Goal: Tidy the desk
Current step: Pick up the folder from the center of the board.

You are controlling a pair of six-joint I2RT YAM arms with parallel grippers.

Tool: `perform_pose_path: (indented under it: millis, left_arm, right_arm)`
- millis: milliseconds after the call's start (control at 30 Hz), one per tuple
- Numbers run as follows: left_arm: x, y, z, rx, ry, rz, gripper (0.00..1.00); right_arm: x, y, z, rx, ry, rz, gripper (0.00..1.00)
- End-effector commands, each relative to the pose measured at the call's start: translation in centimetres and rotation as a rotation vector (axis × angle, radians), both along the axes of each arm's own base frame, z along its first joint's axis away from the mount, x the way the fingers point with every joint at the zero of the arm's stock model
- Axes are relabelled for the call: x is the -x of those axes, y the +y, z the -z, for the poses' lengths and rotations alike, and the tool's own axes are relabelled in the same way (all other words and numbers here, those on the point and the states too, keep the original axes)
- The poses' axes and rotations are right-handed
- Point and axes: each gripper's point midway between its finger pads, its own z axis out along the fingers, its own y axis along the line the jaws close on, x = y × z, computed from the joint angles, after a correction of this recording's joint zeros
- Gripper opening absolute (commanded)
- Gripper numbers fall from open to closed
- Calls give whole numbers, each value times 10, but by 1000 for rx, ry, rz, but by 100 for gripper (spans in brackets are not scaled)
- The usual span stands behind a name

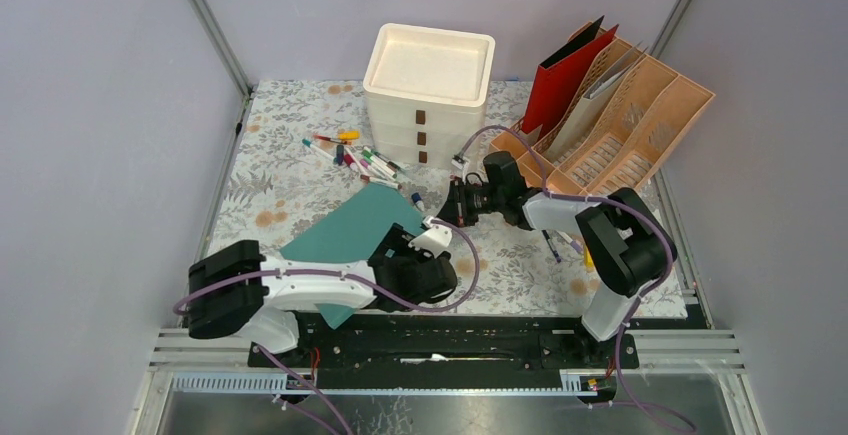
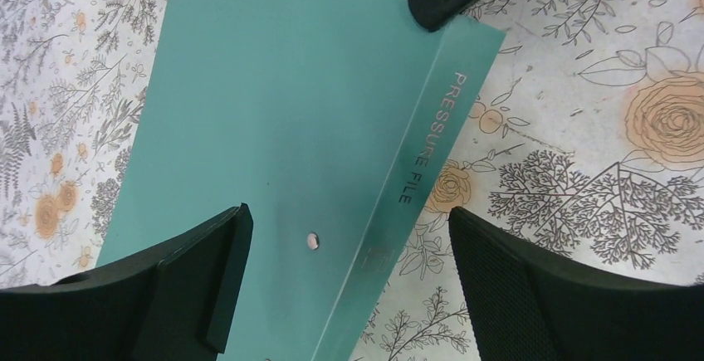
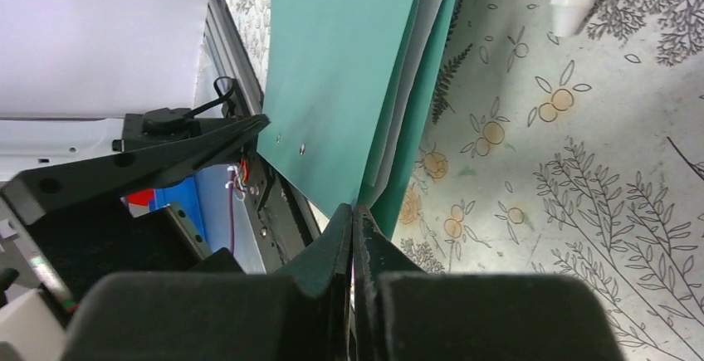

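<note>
Toward 7 o'clock on the table, the wide left end effector is straddling the folder, likely closing next; the right end effector is sitting shut.

Left gripper jaws spread wide, pointing down, right gripper jaws pressed together

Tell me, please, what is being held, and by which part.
The folder, by the right tool: the left tool is open astride the spine of the folder; the right tool is shut, tip at its corner.
</note>
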Motion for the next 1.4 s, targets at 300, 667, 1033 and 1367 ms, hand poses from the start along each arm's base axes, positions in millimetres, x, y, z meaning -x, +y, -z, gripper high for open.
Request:
perform_pose_path:
  millis: [300, 667, 1033, 1367]
  left_arm:
    - [-13, 12, 11, -259, -72, -120, 81]
    - [-12, 7, 13, -294, -79, -133, 27]
    - [8, -3, -36, 3, -132, -124, 0]
    - [37, -31, -103, 406, -95, 146, 0]
  right_arm:
    - [8, 3, -53, -109, -65, -52, 0]
    - [12, 2, -63, -127, -87, -63, 0]
    - [23, -10, -143, -155, -467, -198, 44]
    - [56, -68, -220, -68, -911, -293, 100]
